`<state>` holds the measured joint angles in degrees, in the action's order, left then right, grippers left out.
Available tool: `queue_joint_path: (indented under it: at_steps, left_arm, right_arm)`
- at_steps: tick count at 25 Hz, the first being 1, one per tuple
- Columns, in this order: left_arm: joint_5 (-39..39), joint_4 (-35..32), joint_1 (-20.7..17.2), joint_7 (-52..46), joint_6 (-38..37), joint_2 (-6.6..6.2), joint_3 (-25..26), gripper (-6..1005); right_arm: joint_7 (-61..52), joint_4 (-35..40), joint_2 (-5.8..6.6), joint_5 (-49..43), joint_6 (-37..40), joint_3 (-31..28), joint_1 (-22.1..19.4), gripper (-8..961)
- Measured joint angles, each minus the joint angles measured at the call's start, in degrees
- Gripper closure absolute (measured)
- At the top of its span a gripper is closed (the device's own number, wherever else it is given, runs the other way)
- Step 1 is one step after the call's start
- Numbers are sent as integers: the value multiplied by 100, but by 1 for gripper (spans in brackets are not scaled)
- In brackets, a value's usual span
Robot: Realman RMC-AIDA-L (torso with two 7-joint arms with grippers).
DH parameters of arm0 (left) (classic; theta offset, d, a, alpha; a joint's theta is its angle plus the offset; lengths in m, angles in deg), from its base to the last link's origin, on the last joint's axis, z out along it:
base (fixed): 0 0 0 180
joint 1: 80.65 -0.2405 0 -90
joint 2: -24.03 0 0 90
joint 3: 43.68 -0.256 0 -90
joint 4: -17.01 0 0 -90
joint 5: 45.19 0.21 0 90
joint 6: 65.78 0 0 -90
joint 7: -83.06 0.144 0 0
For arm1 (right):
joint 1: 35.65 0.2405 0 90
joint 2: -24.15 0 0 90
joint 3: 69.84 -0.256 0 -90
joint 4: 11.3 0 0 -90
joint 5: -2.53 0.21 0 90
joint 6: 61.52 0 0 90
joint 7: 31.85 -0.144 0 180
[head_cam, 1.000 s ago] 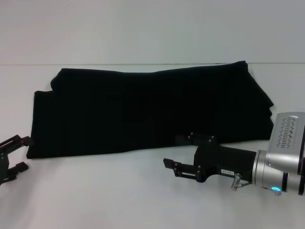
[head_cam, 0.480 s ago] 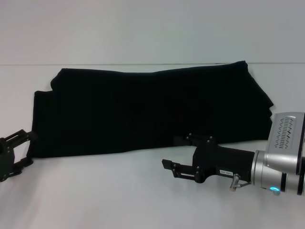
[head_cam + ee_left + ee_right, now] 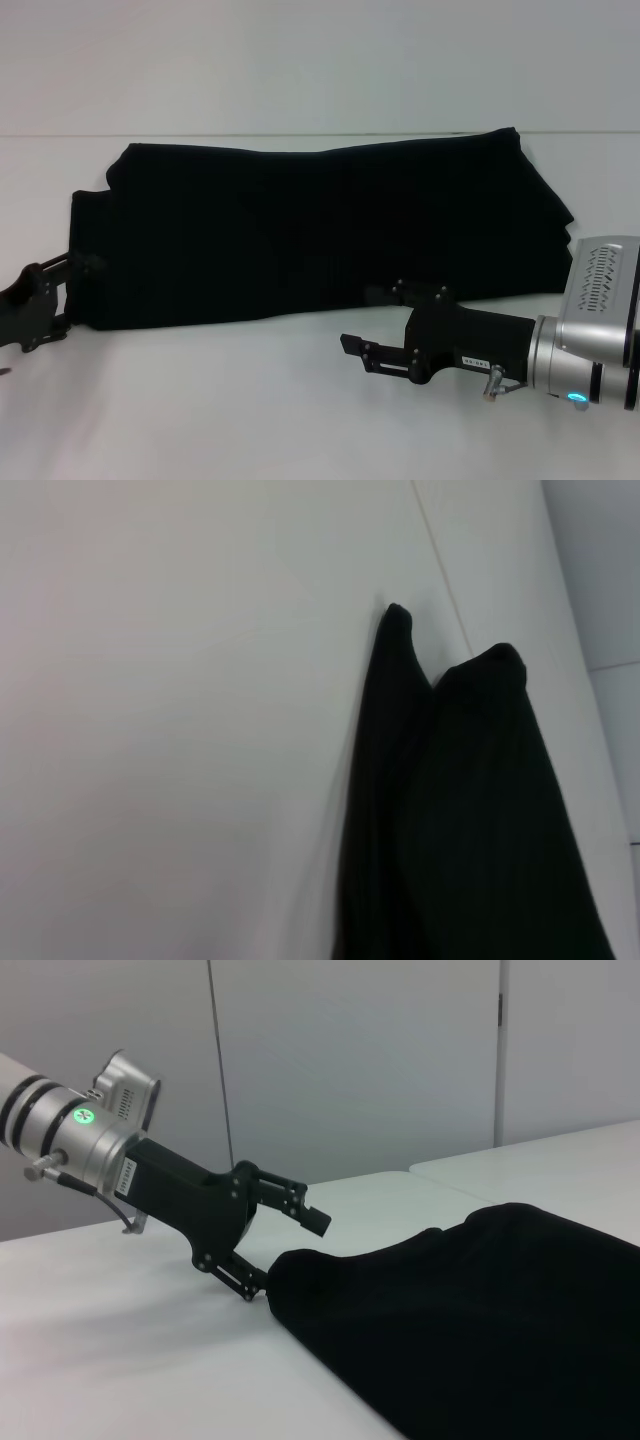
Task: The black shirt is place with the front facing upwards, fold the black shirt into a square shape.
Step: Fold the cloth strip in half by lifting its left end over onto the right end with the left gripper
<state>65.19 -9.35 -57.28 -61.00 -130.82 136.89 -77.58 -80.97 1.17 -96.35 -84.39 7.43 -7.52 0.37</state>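
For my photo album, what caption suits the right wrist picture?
Left gripper, jaws open, at the corner of the folded black shirt on the white table.

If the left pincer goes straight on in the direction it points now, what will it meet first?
Most likely the black shirt. The left pincer stands open at the shirt's left end, one finger above the cloth edge and one at table level, so the edge lies directly ahead. Whether it already touches is unclear.
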Motion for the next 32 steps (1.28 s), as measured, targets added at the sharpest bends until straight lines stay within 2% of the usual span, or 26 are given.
queue_joint_path:
  at_steps: [8,13,15,18,26,30,32]
  left_arm:
    - [163,-90,62,122,100,1,-128,126]
    - [236,-216,66,228,249,86,-161,280]
    - [238,-221,68,288,266,94,-157,372]
    - [239,-221,93,325,280,94,-155,509]
    - [232,-220,152,436,337,93,-126,789]
    - [200,-220,167,466,400,50,-97,946]
    - [194,-222,168,474,484,11,-72,953]
  right_arm:
    - [-26,-6,0,19,15,-14,-15,205]
    - [-20,-9,0,36,35,-44,-15,205]
    - [-21,-9,0,36,35,-45,-9,205]
    - [-22,-9,0,36,26,-45,-2,205]
    - [-34,-9,0,36,-3,-57,14,204]
    - [-38,8,0,40,-9,-69,18,204]
    - [-42,18,0,41,-10,-76,19,205]
